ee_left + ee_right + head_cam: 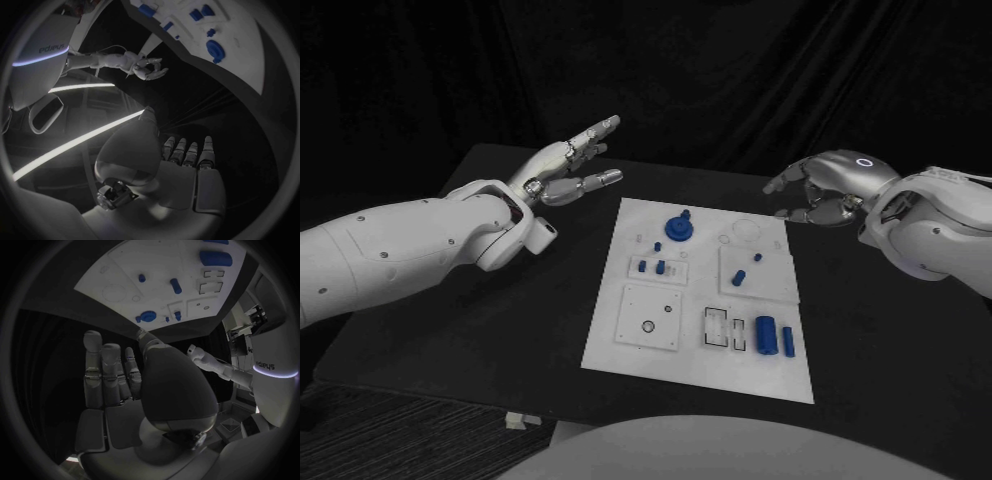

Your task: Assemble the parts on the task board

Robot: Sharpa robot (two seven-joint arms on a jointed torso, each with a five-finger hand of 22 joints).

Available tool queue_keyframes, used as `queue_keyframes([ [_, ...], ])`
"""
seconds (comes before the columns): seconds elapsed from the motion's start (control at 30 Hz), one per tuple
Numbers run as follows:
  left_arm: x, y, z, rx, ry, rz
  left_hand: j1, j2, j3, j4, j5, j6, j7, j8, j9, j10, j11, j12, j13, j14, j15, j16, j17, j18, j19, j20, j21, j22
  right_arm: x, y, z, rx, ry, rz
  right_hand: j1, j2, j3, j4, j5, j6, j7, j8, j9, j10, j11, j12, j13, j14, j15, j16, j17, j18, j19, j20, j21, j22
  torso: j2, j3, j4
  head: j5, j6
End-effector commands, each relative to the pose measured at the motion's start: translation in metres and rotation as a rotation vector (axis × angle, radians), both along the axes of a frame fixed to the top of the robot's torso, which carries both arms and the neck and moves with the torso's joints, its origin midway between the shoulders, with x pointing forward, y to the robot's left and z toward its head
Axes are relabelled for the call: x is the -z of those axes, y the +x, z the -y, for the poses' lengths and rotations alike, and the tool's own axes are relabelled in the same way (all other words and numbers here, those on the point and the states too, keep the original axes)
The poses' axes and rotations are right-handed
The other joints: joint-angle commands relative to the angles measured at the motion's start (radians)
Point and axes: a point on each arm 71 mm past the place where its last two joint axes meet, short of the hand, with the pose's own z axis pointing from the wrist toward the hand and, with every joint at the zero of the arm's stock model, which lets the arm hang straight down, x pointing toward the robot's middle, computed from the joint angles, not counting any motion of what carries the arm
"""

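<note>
We see a task board (pixel 635 352) that looks like smooth white plastic, flat and a bit dull. The parts (pixel 767 334) on it look like smooth blue plastic with a soft shine. The table (pixel 473 320) is black and matt, with no shine. The left hand (pixel 571 165) and the right hand (pixel 822 192) look like silver metal, shiny on the round bits. The arms (pixel 401 250) wear hard white shells, smooth like plastic
</note>
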Motion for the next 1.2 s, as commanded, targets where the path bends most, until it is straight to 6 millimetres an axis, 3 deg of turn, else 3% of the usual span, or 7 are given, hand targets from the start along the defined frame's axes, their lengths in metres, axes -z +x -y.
queue_keyframes([
  [0.03, -0.003, -0.008, 0.006, 0.093, -0.231, -0.045, -0.003, 0.014, -0.022, 0.000, 0.001, -0.037, -0.029, -0.006, -0.010, -0.012, -0.012, -0.045, -0.007, 0.000, 0.001, -0.004, -0.002, -0.011, -0.023, 0.001, -0.014, -0.127, 0.023, -0.001, 0.002, 0.032, -0.135, -0.105, 0.021, 0.019, -0.041, -0.009, 0.004, 0.008, -0.001, -0.002, -0.032, 0.001, 0.005, -0.059, -0.107, 0.002, -0.001, 0.009, -0.020, 0.000, 0.010, 0.002, -0.010, 0.050, 0.002, -0.0126, 0.0130, -0.010, 0.000],
  [0.17, 0.001, -0.013, 0.008, 0.108, -0.252, -0.070, -0.006, 0.031, -0.039, 0.000, 0.006, -0.047, -0.040, -0.007, -0.011, -0.023, -0.037, -0.094, -0.015, 0.000, -0.008, -0.004, -0.002, 0.002, -0.030, 0.011, -0.021, -0.192, 0.037, -0.001, -0.002, 0.027, -0.145, -0.128, 0.029, 0.026, -0.058, -0.009, 0.003, 0.052, 0.004, 0.009, -0.036, 0.036, 0.011, -0.069, -0.160, 0.002, 0.003, 0.016, -0.031, -0.001, 0.016, 0.005, -0.015, 0.052, 0.002, -0.0181, 0.0172, -0.010, 0.000],
  [0.33, 0.007, -0.023, 0.012, 0.132, -0.269, -0.109, 0.009, 0.043, -0.040, -0.001, 0.029, -0.041, -0.028, -0.005, -0.010, -0.024, -0.044, -0.103, -0.016, 0.000, -0.015, -0.004, -0.002, 0.009, -0.030, 0.016, -0.023, -0.213, 0.048, 0.000, -0.009, 0.012, -0.146, -0.138, 0.024, 0.029, -0.068, -0.003, -0.003, 0.060, 0.004, 0.006, -0.039, 0.056, 0.011, -0.073, -0.185, 0.004, 0.003, 0.022, -0.036, -0.001, 0.021, 0.006, -0.014, 0.053, 0.005, -0.0167, 0.0132, -0.001, 0.000],
  [0.47, 0.010, -0.027, 0.016, 0.150, -0.275, -0.137, 0.048, 0.059, -0.032, -0.006, 0.078, 0.028, 0.070, 0.007, 0.000, -0.023, -0.064, -0.106, -0.016, 0.000, -0.011, -0.004, -0.002, 0.017, -0.030, 0.022, -0.023, -0.213, 0.055, -0.001, -0.010, 0.007, -0.149, -0.153, 0.000, 0.038, -0.084, 0.016, -0.019, 0.076, 0.006, 0.006, -0.040, 0.101, 0.007, -0.070, -0.215, 0.014, 0.000, 0.038, -0.035, -0.004, 0.038, 0.004, 0.007, 0.059, 0.006, -0.0164, 0.0239, -0.015, 0.000],
  [0.63, 0.012, -0.030, 0.018, 0.154, -0.276, -0.154, 0.080, 0.066, -0.023, -0.015, 0.108, -0.005, 0.045, -0.001, -0.005, -0.023, -0.043, -0.108, -0.017, 0.000, -0.007, -0.004, -0.002, 0.018, -0.030, 0.027, -0.023, -0.213, 0.064, -0.003, -0.010, 0.013, -0.162, -0.180, 0.000, 0.046, -0.089, 0.015, -0.013, 0.091, 0.025, 0.004, -0.045, 0.144, 0.008, -0.074, -0.240, 0.035, 0.000, 0.062, -0.023, -0.012, 0.062, 0.002, 0.050, 0.069, 0.006, -0.0169, 0.0239, -0.031, 0.000],
  [0.9, 0.017, -0.032, 0.021, 0.158, -0.272, -0.179, 0.148, 0.085, 0.012, -0.056, 0.197, 0.023, 0.083, 0.004, -0.001, -0.020, -0.045, -0.102, -0.015, 0.000, 0.007, -0.004, -0.002, 0.018, -0.029, 0.040, -0.022, -0.210, 0.074, -0.003, -0.005, 0.021, -0.170, -0.200, 0.025, 0.057, -0.080, -0.007, 0.036, 0.139, 0.055, 0.005, -0.059, 0.198, 0.003, -0.098, -0.284, 0.048, -0.002, 0.069, -0.030, -0.015, 0.079, 0.000, 0.066, 0.074, 0.004, -0.0154, 0.0221, -0.036, 0.000],
  [1.2, 0.020, -0.032, 0.022, 0.150, -0.266, -0.192, 0.157, 0.083, 0.016, -0.064, 0.202, 0.039, 0.096, 0.006, 0.001, -0.018, -0.036, -0.099, -0.014, 0.000, 0.018, -0.004, -0.002, 0.018, -0.029, 0.053, -0.021, -0.202, 0.082, -0.005, -0.004, 0.021, -0.175, -0.219, 0.039, 0.061, -0.066, -0.019, 0.053, 0.157, 0.065, 0.000, -0.073, 0.261, -0.006, -0.106, -0.308, 0.067, -0.004, 0.088, -0.018, -0.020, 0.100, -0.002, 0.104, 0.083, 0.003, -0.0168, 0.0250, -0.039, 0.000],
])
